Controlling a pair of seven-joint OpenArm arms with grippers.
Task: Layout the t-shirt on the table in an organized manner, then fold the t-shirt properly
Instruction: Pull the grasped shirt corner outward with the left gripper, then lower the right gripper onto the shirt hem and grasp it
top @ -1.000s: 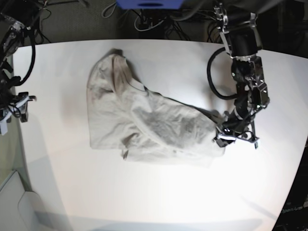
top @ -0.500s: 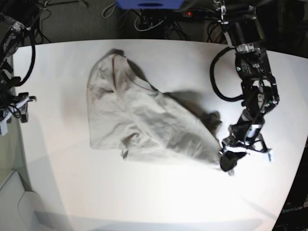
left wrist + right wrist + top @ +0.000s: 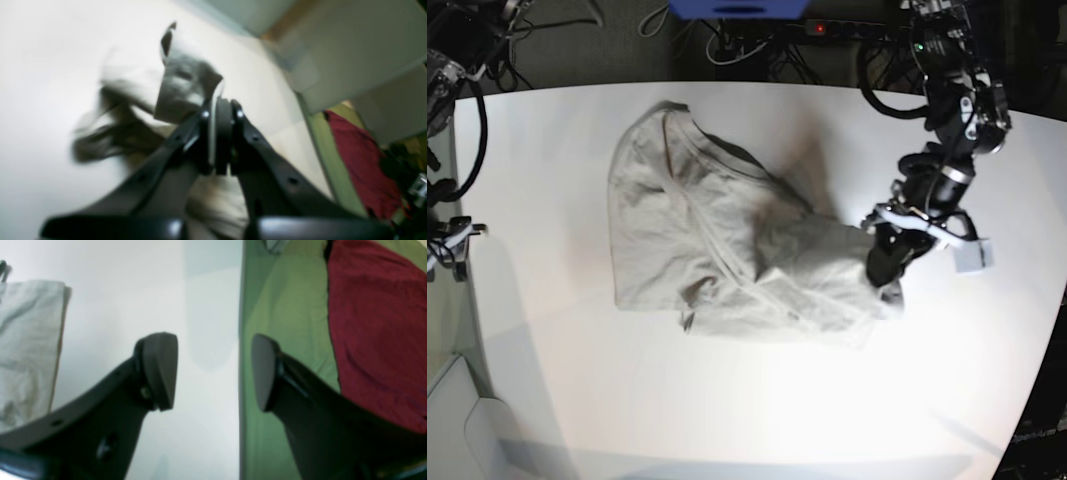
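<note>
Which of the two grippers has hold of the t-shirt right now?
The left gripper: its jaws are pinched shut on an edge of the t-shirt. The right gripper stands open and empty at the table edge.

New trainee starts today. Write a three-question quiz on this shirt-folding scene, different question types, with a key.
1. True or false: the left hand is clamped on the wrinkled grey-beige cotton t-shirt.
2. The right hand is: A) open and empty B) gripping cloth C) resting on the shirt.
3. Fill in: the shirt lies bunched on the matte white ___.

Key: 1 true; 2 A; 3 table.
</note>
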